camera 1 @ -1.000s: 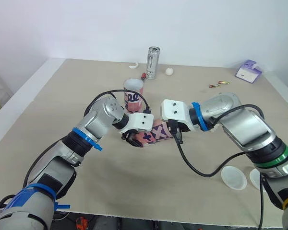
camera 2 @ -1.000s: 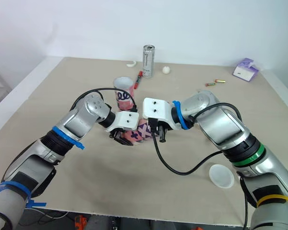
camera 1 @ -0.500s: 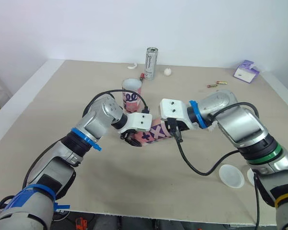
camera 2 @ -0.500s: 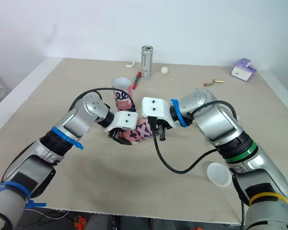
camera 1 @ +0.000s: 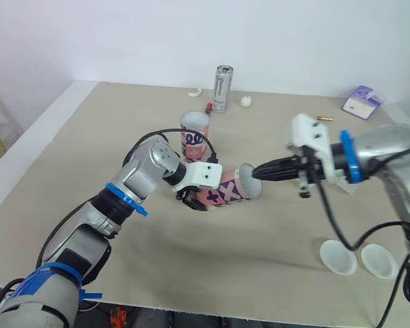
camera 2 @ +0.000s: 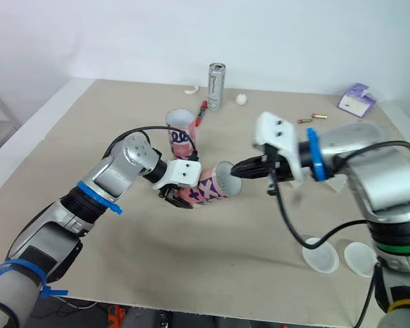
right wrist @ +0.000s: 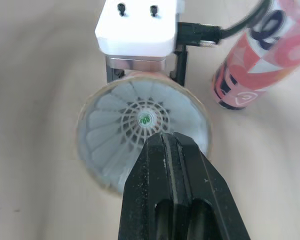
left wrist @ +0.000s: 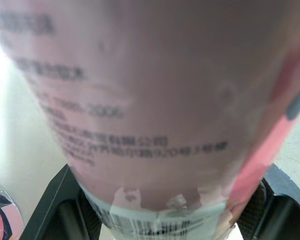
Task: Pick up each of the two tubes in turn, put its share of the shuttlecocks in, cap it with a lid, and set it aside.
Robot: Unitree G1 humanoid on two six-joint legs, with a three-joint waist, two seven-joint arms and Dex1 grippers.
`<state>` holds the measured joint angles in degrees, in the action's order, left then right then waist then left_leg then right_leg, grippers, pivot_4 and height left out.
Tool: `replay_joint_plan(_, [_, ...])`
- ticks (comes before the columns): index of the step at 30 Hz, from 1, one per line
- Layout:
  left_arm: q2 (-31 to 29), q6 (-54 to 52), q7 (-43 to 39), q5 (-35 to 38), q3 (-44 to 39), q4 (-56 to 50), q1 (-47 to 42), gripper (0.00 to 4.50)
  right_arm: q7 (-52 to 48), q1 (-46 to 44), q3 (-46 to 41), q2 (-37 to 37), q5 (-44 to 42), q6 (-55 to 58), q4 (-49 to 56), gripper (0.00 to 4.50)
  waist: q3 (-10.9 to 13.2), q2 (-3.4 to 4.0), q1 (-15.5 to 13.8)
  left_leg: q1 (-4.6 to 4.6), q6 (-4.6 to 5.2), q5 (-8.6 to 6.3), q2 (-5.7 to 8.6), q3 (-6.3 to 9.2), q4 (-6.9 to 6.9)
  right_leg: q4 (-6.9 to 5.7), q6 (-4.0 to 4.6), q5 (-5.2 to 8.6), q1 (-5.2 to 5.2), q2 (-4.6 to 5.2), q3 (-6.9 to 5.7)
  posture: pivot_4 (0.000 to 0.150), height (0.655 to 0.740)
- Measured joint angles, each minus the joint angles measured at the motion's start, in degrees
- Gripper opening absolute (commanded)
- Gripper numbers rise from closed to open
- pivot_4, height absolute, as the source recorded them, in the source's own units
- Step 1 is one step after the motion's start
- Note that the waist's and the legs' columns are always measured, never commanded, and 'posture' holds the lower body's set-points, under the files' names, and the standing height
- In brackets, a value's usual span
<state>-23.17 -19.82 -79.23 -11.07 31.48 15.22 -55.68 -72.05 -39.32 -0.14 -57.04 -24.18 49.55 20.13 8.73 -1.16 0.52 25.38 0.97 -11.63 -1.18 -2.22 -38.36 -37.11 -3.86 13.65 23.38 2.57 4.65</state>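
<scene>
Left gripper clamps the pink patterned tube across its closed end, one black finger on each side, holding it low over the table near the middle. The tube's long axis slants upward, left to right, with the open mouth facing the robot's right. Right gripper points straight back along that axis, fingers pressed together with nothing between them and the tips just at the rim of the mouth; contact can't be judged. A white shuttlecock sits inside, its skirt filling the bore. The second tube stands upright just behind. Two white lids lie flat at the front right, well apart from the mouth and nearer the right arm, so capping is likely that arm's job.
</scene>
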Motion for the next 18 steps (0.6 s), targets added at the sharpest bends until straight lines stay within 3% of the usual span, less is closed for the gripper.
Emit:
replay_joint_plan(4, [0.94,0.94,0.61,1.50,-1.92,0.46,1.50,2.91,2.77,9.50,-12.80,-1.71,-4.12,3.54,2.42,0.08,0.00,0.00,-0.17,0.00,0.00,0.00,0.01,0.03,0.02,0.02,-0.03,0.02,-0.03,0.02,-0.03,0.150,0.7400])
replay_joint_plan(8, [2.08,1.22,2.14,3.17,-3.82,0.85,3.05,2.91,3.87,14.38,-17.58,-1.81,-5.07,4.97,3.93,0.08,0.02,0.04,-0.52,0.02,0.00,0.00,0.02,-0.01,0.02,0.01,-0.05,0.00,0.02,0.01,-0.01,0.150,0.7400])
replay_joint_plan(13, [10.42,4.28,6.96,13.82,-10.16,0.25,13.55,2.91,6.74,32.29,-31.31,-0.80,-5.28,6.93,8.65,0.08,0.07,-0.02,-0.78,0.38,0.05,-0.06,0.21,0.16,0.02,-0.05,-0.59,0.03,0.21,0.00,0.07,0.150,0.7400])
replay_joint_plan(18, [14.23,8.29,11.63,16.69,-11.93,0.01,18.94,2.91,9.00,35.22,-33.92,-0.77,-6.63,6.49,9.68,0.08,0.08,-0.02,-0.83,0.24,0.03,-0.04,0.22,0.33,0.00,-0.04,-0.48,0.05,0.02,-0.15,0.02,0.150,0.7400])
